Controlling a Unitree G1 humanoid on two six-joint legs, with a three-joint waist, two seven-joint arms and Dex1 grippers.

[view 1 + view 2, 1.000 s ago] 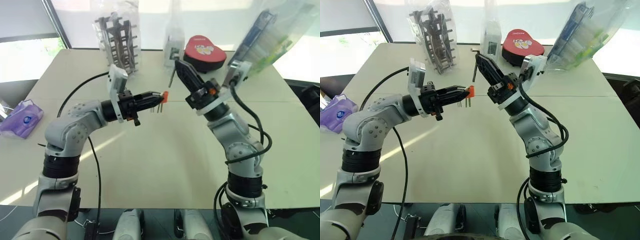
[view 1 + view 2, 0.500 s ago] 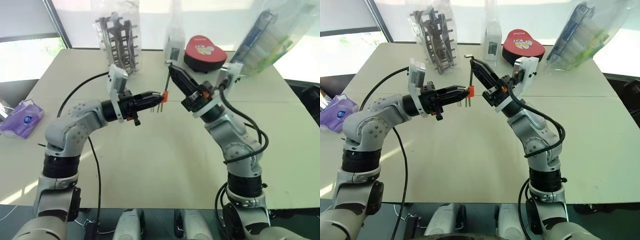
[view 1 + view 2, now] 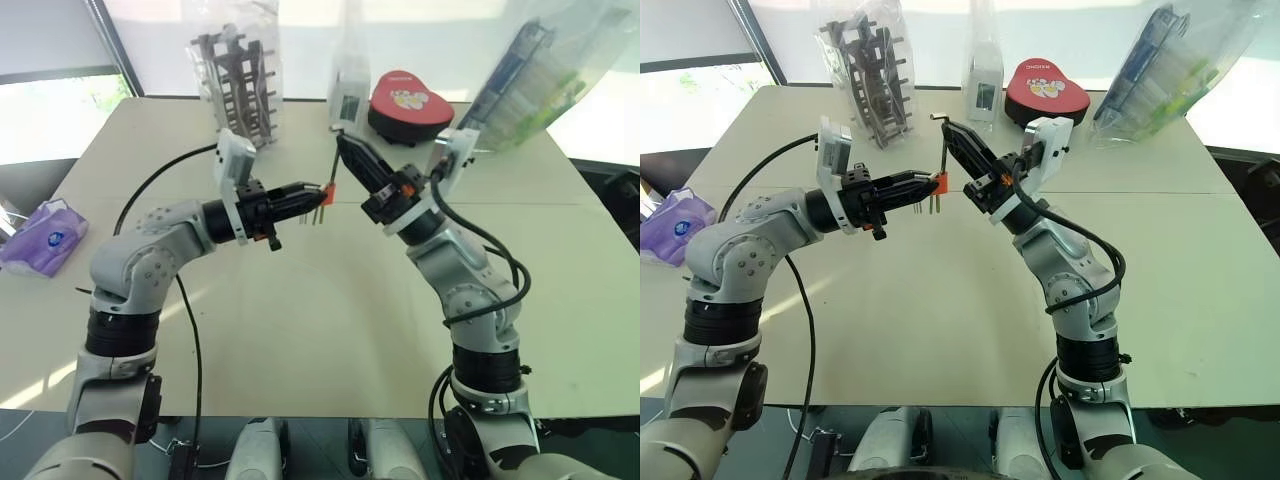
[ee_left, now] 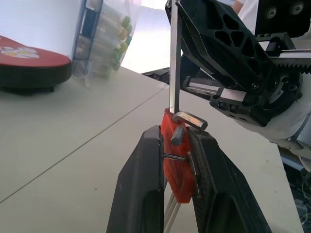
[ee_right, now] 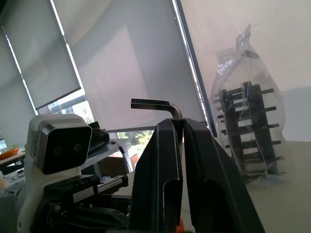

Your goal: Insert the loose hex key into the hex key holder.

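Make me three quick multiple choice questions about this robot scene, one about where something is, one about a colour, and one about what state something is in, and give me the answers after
1. Where is the purple tissue pack?
A. at the table's left edge
B. beside the red heart-shaped box
C. in the right gripper

2. What colour is the hex key holder?
A. blue
B. orange-red
C. green

3. What is the right gripper doing?
A. open over the table
B. shut on the tissue pack
C. shut on the loose hex key

Answers:
1. A, the pack lies far left on the table, well away from the heart-shaped box.
2. B, the block clamped in the left gripper is orange-red, with grey keys sticking out.
3. C, the right fingers pinch the loose hex key, whose lower end stands at the holder's top.
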